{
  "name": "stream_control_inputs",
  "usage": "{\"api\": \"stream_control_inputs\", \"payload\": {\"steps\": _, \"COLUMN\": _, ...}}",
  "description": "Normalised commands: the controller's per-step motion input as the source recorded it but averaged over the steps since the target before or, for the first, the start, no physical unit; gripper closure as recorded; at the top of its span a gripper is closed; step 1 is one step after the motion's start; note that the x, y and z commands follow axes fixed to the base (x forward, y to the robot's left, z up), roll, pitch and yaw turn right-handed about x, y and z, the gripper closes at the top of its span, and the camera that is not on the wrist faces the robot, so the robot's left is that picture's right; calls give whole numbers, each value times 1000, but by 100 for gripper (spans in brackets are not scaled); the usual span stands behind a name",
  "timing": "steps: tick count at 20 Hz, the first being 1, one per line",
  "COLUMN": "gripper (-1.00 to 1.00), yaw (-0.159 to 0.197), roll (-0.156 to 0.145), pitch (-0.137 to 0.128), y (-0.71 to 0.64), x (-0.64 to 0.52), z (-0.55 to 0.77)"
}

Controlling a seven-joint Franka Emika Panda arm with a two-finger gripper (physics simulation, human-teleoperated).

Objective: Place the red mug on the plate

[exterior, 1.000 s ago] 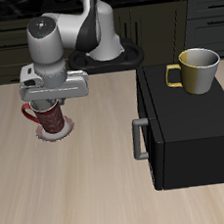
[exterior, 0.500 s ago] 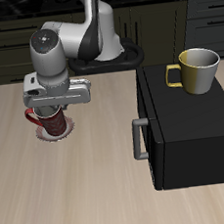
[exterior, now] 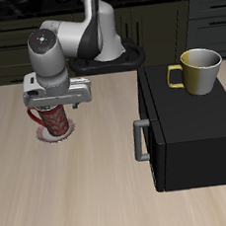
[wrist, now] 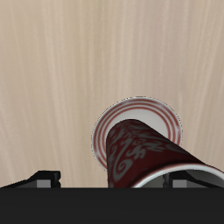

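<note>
The red mug point(exterior: 54, 120), dark red with a speckled pattern, stands on the plate under my gripper point(exterior: 52, 104), its handle point(exterior: 30, 115) sticking out to one side. The gripper is open, with one finger inside the mug and the other clear of it. The mug is on the plate point(exterior: 43, 139), a small white plate with a red-brown rim. In the wrist view the mug point(wrist: 140, 157) leans across the plate point(wrist: 162, 115), covering much of it.
A black cabinet point(exterior: 191, 126) with a grey handle point(exterior: 141, 140) stands on the table beside the plate. A mug, yellow-olive on one side and white-grey on the other, stands on top of it. The robot's base point(exterior: 102, 42) is behind the plate.
My gripper with the red mug has come down a little towards the plate and has barely moved in the last half second. The other things have not moved.
</note>
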Motion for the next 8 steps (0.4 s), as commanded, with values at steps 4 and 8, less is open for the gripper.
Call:
{"api": "stream_control_inputs", "payload": {"steps": 4, "gripper": -100, "yaw": 0, "roll": 16, "pitch": -33, "y": 51, "x": -66, "z": 196}}
{"api": "stream_control_inputs", "payload": {"steps": 8, "gripper": -100, "yaw": -34, "roll": -2, "pitch": -43, "y": 9, "x": -102, "z": 301}}
